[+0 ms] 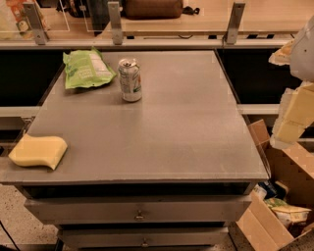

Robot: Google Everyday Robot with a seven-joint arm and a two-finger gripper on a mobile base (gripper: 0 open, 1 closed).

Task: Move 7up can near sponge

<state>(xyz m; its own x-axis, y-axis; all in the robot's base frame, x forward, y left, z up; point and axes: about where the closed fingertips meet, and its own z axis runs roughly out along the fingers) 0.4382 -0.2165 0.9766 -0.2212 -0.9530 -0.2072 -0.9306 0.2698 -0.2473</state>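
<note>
Our gripper [293,115] hangs right of the counter [186,127]; it is open and holds nothing. The can [130,80] stands well apart from the sponge [38,151].

no text, brand or number can be read anywhere. 7up can [130,80], upright on the grey table [196,132]: green and red marks on the silver side, letters illegible. green snack bag [87,68] just left of the can: pale printed panel on its front, wording too blurred to tell. orange packet [19,14] top left behind the table: print illegible. packets in the cardboard box [267,223] lower right: same. gripper [293,117] at the far right edge, off the table's right side, above the box: no readable marking.
</note>
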